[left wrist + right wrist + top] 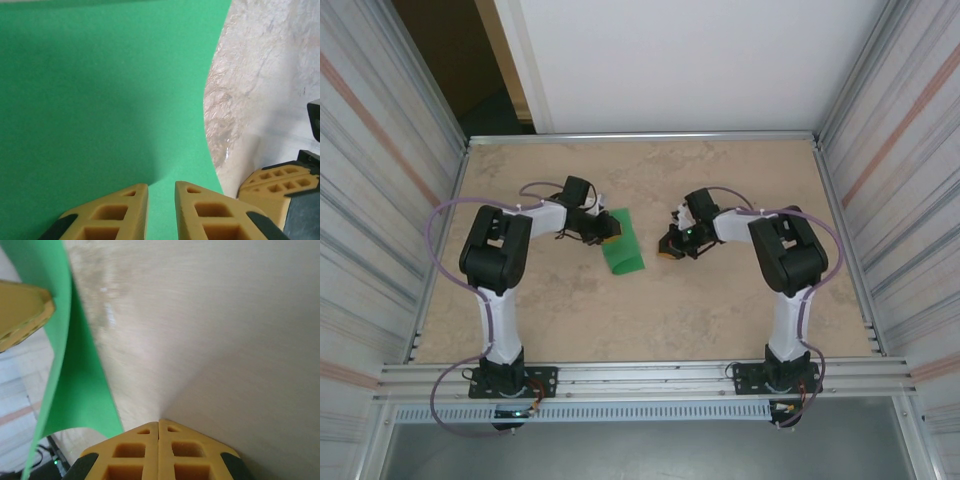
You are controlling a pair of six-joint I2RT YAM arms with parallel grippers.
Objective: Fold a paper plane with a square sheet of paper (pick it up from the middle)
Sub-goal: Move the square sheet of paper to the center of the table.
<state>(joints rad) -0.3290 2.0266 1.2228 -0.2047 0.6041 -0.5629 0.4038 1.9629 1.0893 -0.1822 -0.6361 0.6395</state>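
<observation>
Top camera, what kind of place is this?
Probably a robot test booth, not a home: a left arm and right arm bolted to a metal rail, a table walled in by ribbed panels, and one green sheet of paper.

the square sheet of paper [624,248] is resting on the counter [720,310] slightly left of centre. the left end effector [610,236] is sitting at its far left edge, and the right end effector [668,250] is sitting near its right side, apart from it.

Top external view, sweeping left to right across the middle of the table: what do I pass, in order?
The left end effector → square sheet of paper → right end effector.
</observation>
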